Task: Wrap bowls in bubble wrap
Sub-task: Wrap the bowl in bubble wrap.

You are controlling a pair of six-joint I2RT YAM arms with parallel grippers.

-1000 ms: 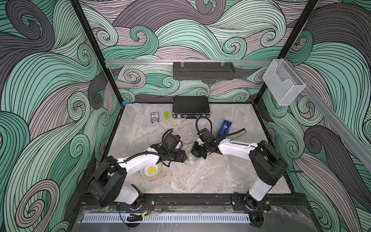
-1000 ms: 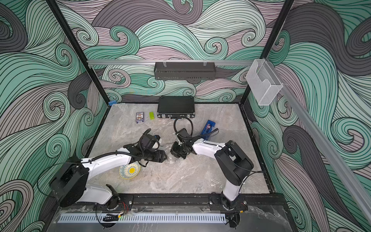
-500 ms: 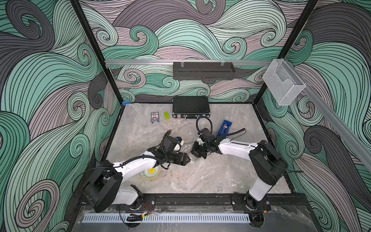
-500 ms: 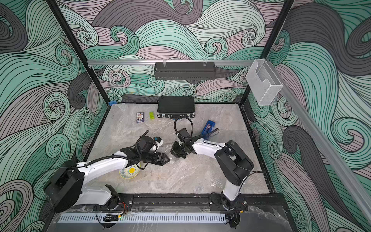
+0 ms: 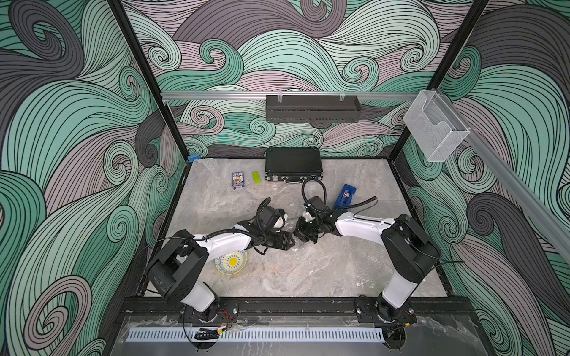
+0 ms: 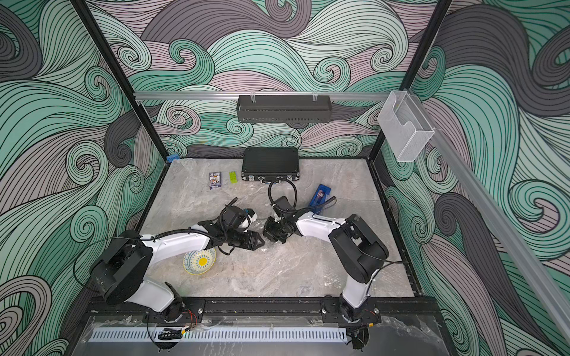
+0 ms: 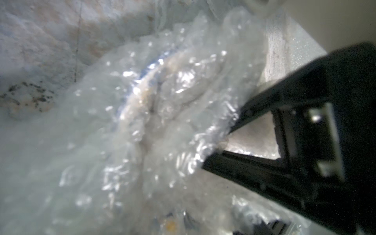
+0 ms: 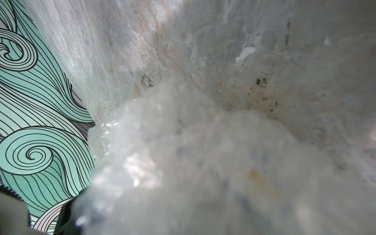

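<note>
1. Bubble wrap (image 7: pixel 142 122), clear and crinkly, bundles a blue-rimmed ceramic bowl (image 7: pixel 150 67) in front of the black case (image 5: pixel 293 165).
2. Left gripper (image 5: pixel 291 242) has moved in opposite right gripper (image 5: pixel 303 238); I cannot tell either's jaws.
3. Cream yellow-centred bowl (image 5: pixel 231 262), farther from the case, lies bare: one wrap left.

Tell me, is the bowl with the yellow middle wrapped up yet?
Not wrapped. In both top views the bowl sits bare and upright on the table, yellow centre showing, nothing covering it.
</note>
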